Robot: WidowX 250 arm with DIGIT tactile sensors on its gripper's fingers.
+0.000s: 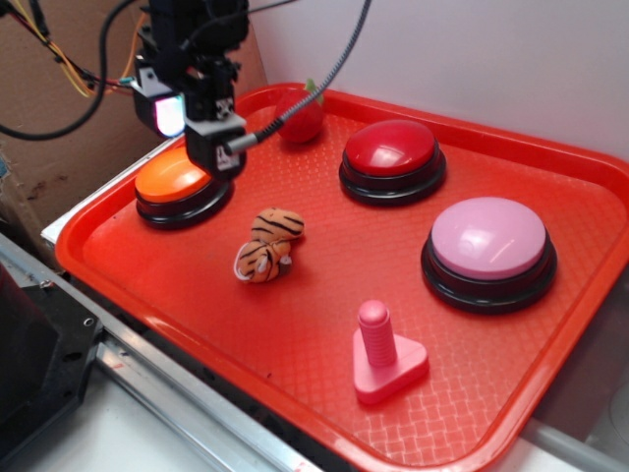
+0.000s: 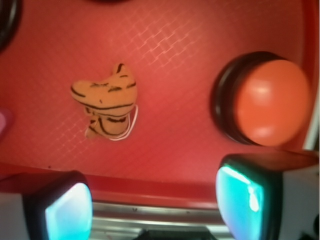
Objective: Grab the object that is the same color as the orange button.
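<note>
The object, a small orange plush tiger (image 1: 267, 246) with black stripes, lies on the red tray (image 1: 295, 364) left of centre. In the wrist view the tiger (image 2: 106, 107) sits ahead and to the left of the fingers. The orange button (image 1: 175, 182) with its black base stands at the tray's left back corner, and appears in the wrist view as the orange button (image 2: 270, 102) at the right. My gripper (image 1: 197, 138) hangs above the orange button, up and left of the tiger. The gripper (image 2: 155, 205) is open, its glowing pads wide apart with nothing between them.
A red button (image 1: 391, 157) and a pink button (image 1: 488, 246) stand on the right half of the tray. A pink peg on a triangular base (image 1: 383, 359) is near the front. A red plush strawberry (image 1: 300, 116) lies at the back rim. Cardboard (image 1: 49, 147) and cables are at the left.
</note>
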